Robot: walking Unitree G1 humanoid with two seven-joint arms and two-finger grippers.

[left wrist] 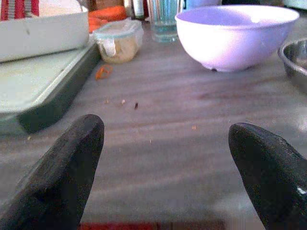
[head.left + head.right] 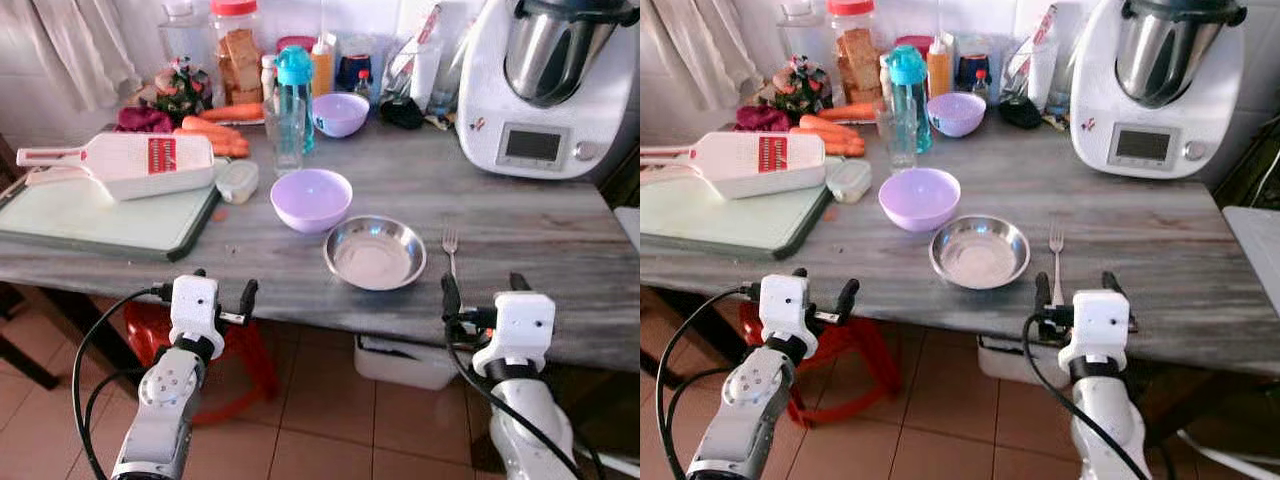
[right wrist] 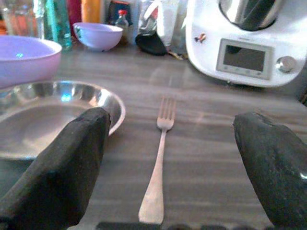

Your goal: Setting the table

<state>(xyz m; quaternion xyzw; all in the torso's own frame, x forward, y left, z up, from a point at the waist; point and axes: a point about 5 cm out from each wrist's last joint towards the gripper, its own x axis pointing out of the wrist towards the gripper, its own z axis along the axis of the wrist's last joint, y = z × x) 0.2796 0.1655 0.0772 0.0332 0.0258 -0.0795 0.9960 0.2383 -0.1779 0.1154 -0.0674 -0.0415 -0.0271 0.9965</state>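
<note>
A steel plate (image 2: 375, 252) lies near the front edge of the grey wooden table (image 2: 560, 250). A fork (image 2: 450, 250) lies just to its right, tines pointing away. A lilac bowl (image 2: 311, 198) stands behind the plate to the left. My left gripper (image 2: 207, 287) hovers open at the table's front edge, facing the bowl (image 1: 235, 36) across bare wood. Level with the edge, my right gripper (image 2: 484, 290) is open and in line with the fork (image 3: 158, 167), the plate (image 3: 48, 115) to its left. Neither holds anything.
A cutting board (image 2: 100, 220) with a white slicer (image 2: 130, 165) and a small lidded tub (image 2: 237, 181) fill the left. A glass (image 2: 288, 130), blue bottle (image 2: 295, 85), second lilac bowl (image 2: 340, 113), carrots and jars stand behind. A white kitchen machine (image 2: 545, 85) occupies the back right. A red stool (image 2: 240, 370) sits underneath.
</note>
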